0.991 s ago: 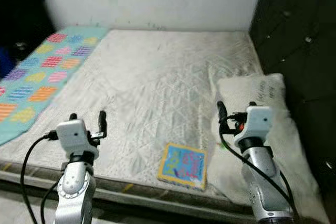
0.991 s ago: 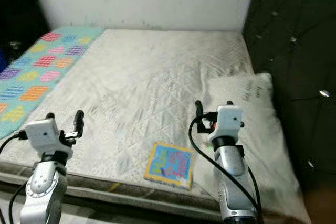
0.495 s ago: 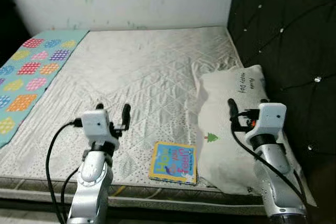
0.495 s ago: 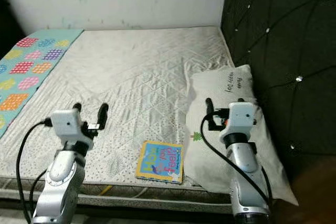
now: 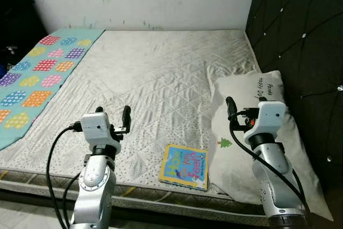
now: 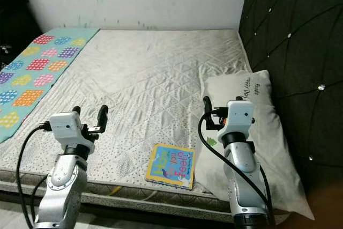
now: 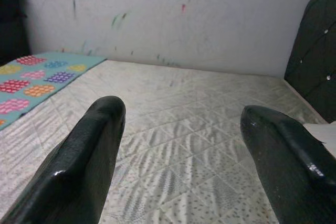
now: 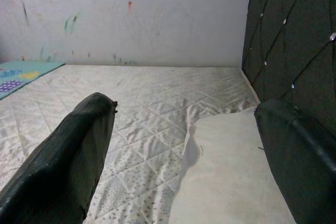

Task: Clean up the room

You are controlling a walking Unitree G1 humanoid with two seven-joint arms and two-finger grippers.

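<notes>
Camera view panned; book [image 5: 185,167] unmoved

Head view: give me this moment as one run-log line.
left tool: open, raised over mattress | right tool: open, over pillow | book: flat near front edge, untouched | blanket: left side

L gripper [image 7: 178,161] fingers spread wide over quilted mattress [image 7: 178,108]; I see patterned blanket [image 7: 37,80], marked wall [image 7: 157,14].
</notes>
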